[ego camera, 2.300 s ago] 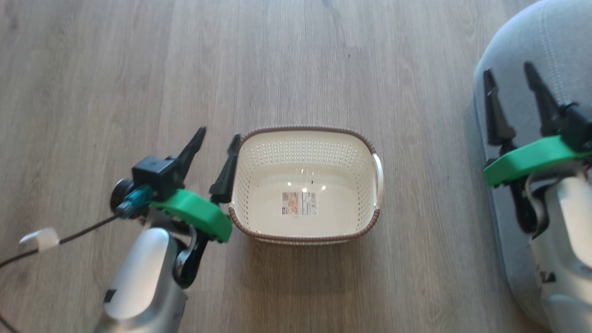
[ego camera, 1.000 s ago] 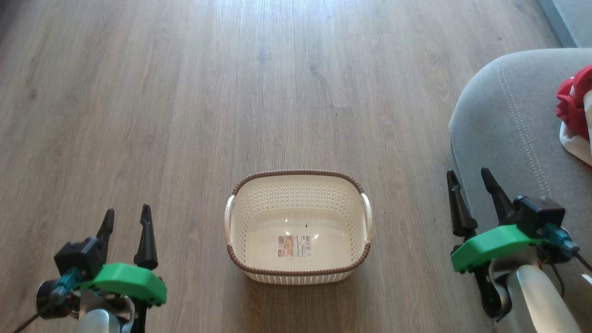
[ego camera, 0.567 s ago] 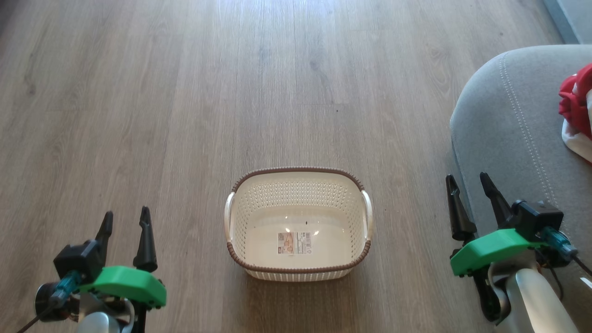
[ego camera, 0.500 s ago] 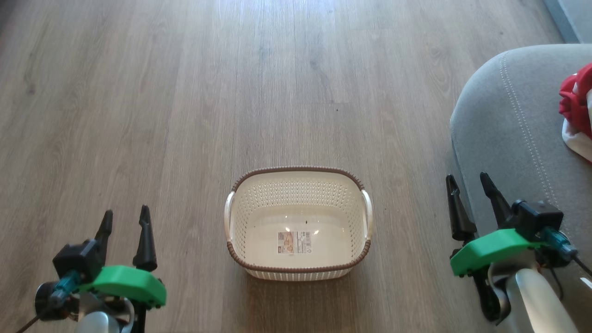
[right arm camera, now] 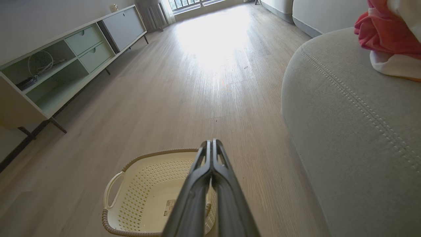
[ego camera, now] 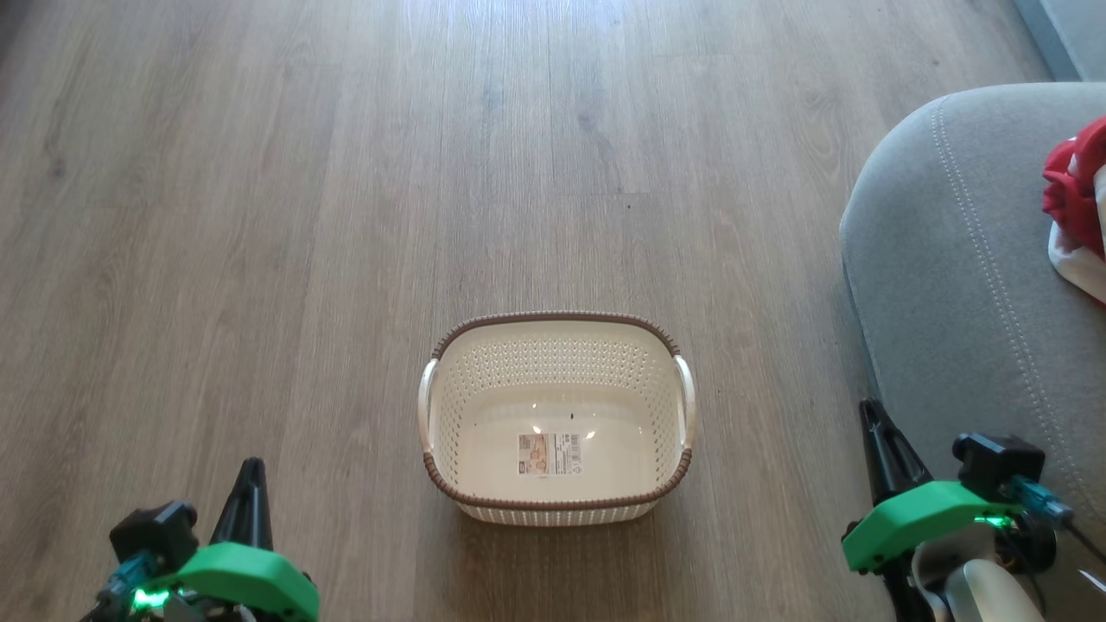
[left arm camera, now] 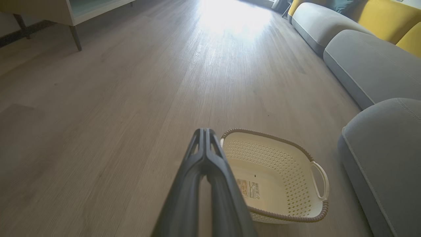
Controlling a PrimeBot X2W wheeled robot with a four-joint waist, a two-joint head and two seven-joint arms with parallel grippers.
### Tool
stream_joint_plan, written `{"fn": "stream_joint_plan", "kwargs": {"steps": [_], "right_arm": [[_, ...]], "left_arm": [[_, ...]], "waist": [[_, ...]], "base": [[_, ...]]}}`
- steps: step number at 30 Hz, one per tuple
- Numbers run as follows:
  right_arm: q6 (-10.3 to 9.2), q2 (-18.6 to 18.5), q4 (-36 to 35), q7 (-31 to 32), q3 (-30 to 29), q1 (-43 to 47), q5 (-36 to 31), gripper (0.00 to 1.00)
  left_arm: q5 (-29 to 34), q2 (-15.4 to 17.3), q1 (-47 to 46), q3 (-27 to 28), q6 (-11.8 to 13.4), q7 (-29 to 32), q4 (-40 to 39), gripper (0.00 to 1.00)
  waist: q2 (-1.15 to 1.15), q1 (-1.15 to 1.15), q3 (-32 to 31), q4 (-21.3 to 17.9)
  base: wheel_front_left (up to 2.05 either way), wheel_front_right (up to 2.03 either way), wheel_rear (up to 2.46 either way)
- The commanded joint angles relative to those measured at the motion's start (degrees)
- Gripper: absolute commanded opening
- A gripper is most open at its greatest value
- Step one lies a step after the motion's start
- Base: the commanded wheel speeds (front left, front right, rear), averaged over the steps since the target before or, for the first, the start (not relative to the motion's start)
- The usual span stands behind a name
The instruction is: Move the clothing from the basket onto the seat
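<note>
The wooden floor (ego camera: pixel 346 216) takes up most of the head view, pale planks running from the bottom edge to the top. The grey seat (ego camera: pixel 950 285) bulges in from the right side, its rounded corner and line of pale stitching turned toward the middle of the frame. In my right wrist view a low white sideboard (right arm camera: pixel 65 65) on thin dark legs stands along the upper left, well apart from everything else. The basket (ego camera: pixel 553 504) sits on the floor at the lower centre of the head view, between my two arms and apart from the seat, upright, its brown rim unbroken and its perforated cream walls and bare bottom open to the camera. The clothing (ego camera: pixel 1071 194) lies on top of the seat at the far right edge, a bunched heap of red with white showing beneath it. The frame cuts it off, so it may be more than one piece, but I cannot say. My left gripper (ego camera: pixel 250 471) is at the lower left corner, fingers pressed together into a single dark point, nothing between them. My right gripper (ego camera: pixel 871 413) is at the lower right, just beside the seat's left edge, closed in the same way and holding nothing. Smallest of all is the label sticker (ego camera: pixel 549 453), flat on the basket's bottom.
</note>
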Motion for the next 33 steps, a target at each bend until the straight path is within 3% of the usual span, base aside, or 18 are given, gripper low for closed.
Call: {"fn": "stream_joint_plan", "kwargs": {"steps": [1,33], "right_arm": [[0.0,0.0,-2.3,0.4,-0.5,-2.6,1.7,0.0],[-0.01,0.7,-5.4,5.6,-2.2,-2.0,21.0,0.0]], "left_arm": [[-1.7,0.3,-2.5,0.3,-0.1,0.5,-2.0,0.0],[-22.0,0.5,-3.4,0.3,-1.0,5.4,-3.7,0.0]], "waist": [[0.0,0.0,0.0,0.0],[0.0,0.0,-0.5,-0.3]], "base": [[0.0,0.0,0.0],[0.0,0.0,0.0]]}}
